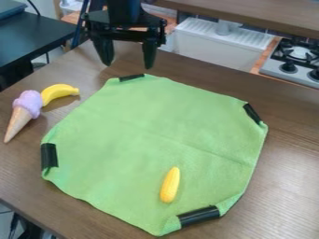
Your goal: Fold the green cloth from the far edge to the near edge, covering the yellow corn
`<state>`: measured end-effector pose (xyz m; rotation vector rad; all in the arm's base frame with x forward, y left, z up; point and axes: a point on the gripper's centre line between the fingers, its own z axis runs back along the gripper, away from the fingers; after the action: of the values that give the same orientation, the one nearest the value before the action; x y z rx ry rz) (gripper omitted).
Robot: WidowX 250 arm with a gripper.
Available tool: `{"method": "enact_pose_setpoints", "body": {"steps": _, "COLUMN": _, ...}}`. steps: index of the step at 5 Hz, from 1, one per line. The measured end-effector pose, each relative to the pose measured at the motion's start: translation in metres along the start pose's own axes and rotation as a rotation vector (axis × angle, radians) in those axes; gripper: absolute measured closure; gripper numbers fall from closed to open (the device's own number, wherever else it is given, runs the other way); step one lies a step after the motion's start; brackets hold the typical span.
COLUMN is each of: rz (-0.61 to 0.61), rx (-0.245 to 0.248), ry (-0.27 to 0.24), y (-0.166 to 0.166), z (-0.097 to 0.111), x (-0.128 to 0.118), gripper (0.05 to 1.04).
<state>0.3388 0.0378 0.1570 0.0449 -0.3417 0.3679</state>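
Arm (124, 11): black, entered from the top edge and hung downward. Cloth (143, 135): green, spread on the tabletop (283, 186) below the tool (128, 66) in the view, corners folded under black strips, a faint crease across it. Corn (170, 185): yellow, on the cloth, well below the tool. Banana (59, 92) and ice-cream cone (24, 111), purple-topped: side by side, lower left of the tool. Tool: fingers wide apart, nearest the cloth's far edge.
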Motion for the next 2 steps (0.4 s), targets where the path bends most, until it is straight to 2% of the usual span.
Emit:
{"method": "enact_pose_setpoints", "body": {"steps": 1, "rz": -0.002, "rx": 0.011, "ry": 0.04, "y": 0.0, "z": -0.012, "x": -0.004, "gripper": 0.083}}
{"method": "enact_pose_setpoints", "body": {"steps": 2, "rz": -0.014, "rx": 0.045, "ry": 0.083, "y": -0.002, "z": -0.036, "x": 0.018, "gripper": 0.083}}
